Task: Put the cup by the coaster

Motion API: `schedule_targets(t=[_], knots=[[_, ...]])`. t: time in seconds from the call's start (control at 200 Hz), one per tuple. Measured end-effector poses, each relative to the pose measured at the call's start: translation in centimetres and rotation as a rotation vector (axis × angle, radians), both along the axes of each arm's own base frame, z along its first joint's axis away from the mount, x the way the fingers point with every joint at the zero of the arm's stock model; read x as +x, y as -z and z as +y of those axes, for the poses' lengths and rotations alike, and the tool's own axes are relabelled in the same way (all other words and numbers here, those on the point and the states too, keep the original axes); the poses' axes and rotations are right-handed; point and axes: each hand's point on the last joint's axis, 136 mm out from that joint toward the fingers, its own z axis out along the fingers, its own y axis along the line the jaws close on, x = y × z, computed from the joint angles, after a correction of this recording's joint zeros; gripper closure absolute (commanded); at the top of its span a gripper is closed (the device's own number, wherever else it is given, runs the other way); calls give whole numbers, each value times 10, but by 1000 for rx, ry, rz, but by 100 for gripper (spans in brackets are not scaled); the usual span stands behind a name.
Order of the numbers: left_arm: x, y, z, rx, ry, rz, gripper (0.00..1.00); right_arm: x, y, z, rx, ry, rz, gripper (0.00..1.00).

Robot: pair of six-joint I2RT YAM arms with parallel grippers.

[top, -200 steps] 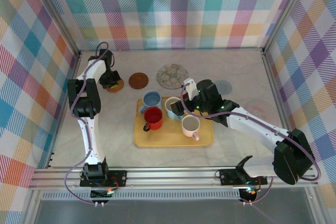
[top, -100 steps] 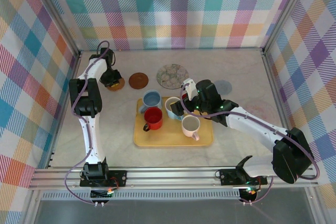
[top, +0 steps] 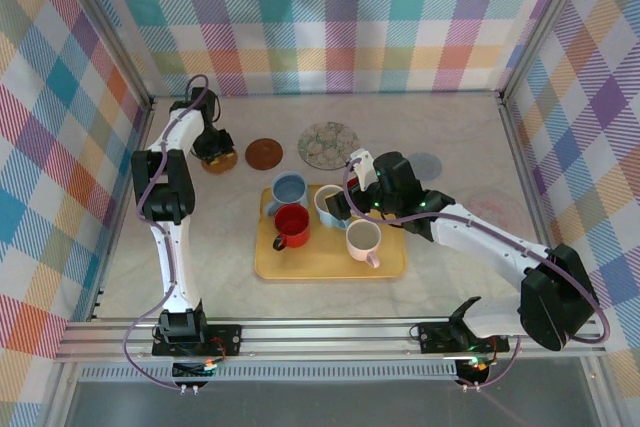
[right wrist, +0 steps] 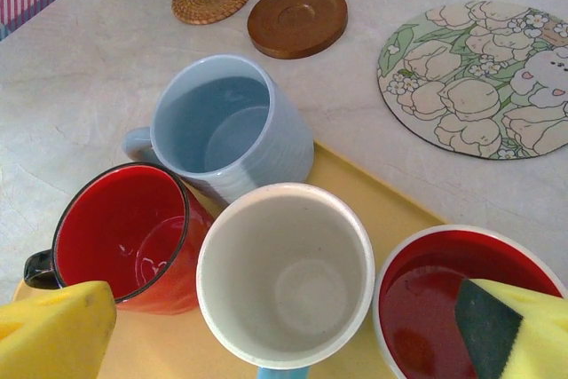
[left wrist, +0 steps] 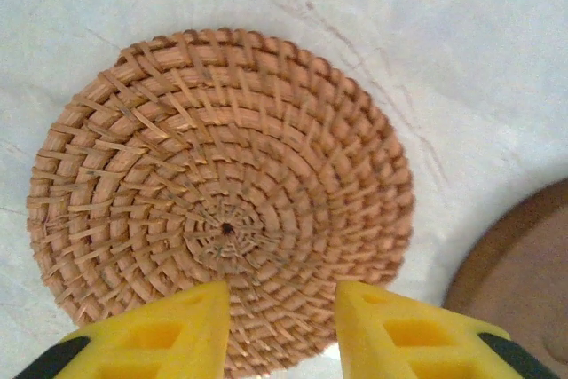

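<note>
— Looking at the left gripper (left wrist: 282, 297), are its yellow fingers pressed together?
— No, they stand apart, with a gap between them and nothing held in it. It hangs right over the woven coaster (left wrist: 222, 201), near the far left corner of the table (top: 450, 127).
— And the cup?
— The white cup (right wrist: 284, 272) sits upright on the yellow tray (top: 320, 262) in the middle of the table, well apart from that coaster. A blue cup (right wrist: 222, 122) and a red cup (right wrist: 120, 228) stand just beside it.
— Does the right gripper (right wrist: 284, 303) have it?
— Not gripped. Its jaws are spread wide, one finger on each side of the white cup, and neither touches it as far as I can see.
— What's next to the woven coaster?
— A brown round coaster (top: 264, 153) just to its right, then a flowered mat (top: 328, 144).
</note>
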Motion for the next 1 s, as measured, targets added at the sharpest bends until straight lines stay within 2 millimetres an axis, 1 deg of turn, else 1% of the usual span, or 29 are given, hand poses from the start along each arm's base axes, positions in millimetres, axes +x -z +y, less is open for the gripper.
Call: schedule_targets(t=[0.07, 0.14, 0.21, 0.33, 0.435, 0.485, 0.59, 0.66, 0.795, 0.865, 1.0], knots=[[4, -14, -3, -15, 4, -29, 52, -1, -3, -1, 2, 0, -4, 1], [8, -34, -8, -39, 16, -76, 47, -2, -6, -2, 2, -1, -10, 1], [10, -62, -15, -64, 38, -133, 43, -3, -12, -4, -1, 4, -16, 1], [8, -114, -31, -95, 96, -239, 32, 0, -26, -7, -1, 17, -30, 1], [1, -161, -51, -111, 174, -341, 22, 3, -41, -13, 7, 36, -48, 1], [-4, -182, -62, -115, 221, -393, 15, 4, -47, -16, 8, 43, -49, 1], [-23, -218, -85, -123, 310, -479, 4, 7, -57, -23, 3, 63, -44, 1], [-38, -233, -98, -129, 361, -520, 0, 10, -61, -30, -8, 86, -40, 1], [-68, -249, -117, -153, 429, -583, 0, 17, -65, -47, -43, 153, -25, 1], [-81, -252, -126, -162, 463, -612, 0, 21, -69, -58, -60, 197, -21, 1], [-104, -252, -141, -171, 521, -662, 0, 33, -78, -80, -86, 287, 5, 0]])
